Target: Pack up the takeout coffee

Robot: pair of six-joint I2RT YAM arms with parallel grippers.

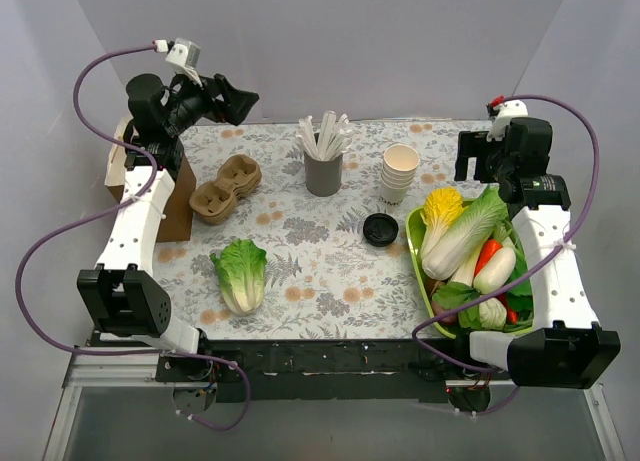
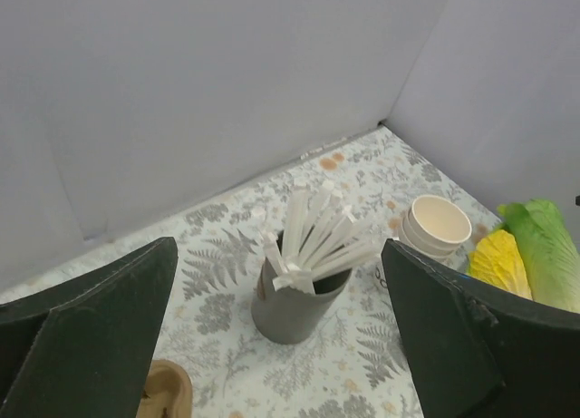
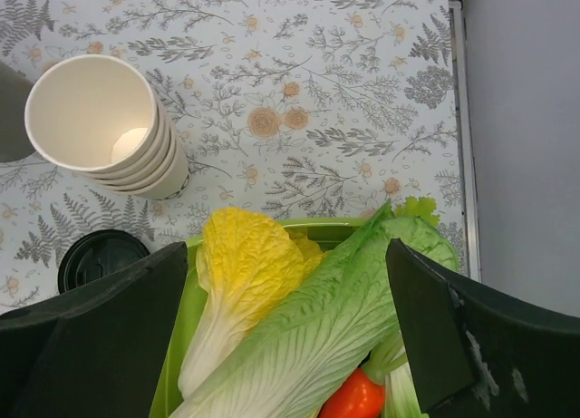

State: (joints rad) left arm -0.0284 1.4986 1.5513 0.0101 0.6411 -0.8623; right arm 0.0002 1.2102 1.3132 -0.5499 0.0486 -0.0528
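**Both end effectors hang wide open, black lid lies on the surface**

The flowered surface (image 1: pixel 300 291) spreads out under both arms. The left end effector (image 1: pixel 232 98) is raised at the far left corner with its fingers spread wide and nothing between them. The right end effector (image 1: pixel 480 159) hangs at the far right, its fingers just as wide apart and also empty.

Directly beneath the right end effector is the green tray (image 1: pixel 412 243), heaped with leafy cabbages and red and white vegetables. A loose lettuce (image 1: pixel 241 273) lies well apart from both, below the left end effector and closer to the arm bases. The brown cardboard cup carrier (image 1: pixel 226 188) rests below and just off the left end effector.

Out in front of the left end effector's open fingers stands the grey cup of white sticks (image 2: pixel 294 305). Beyond it is the stack of lidless cups (image 3: pixel 100 123), which also shows under the right end effector, off toward its left finger.

A loose black lid lies flat just beside the tray's rim. It is below the right end effector's left finger, half hidden by it in the wrist view, and far from the left one.
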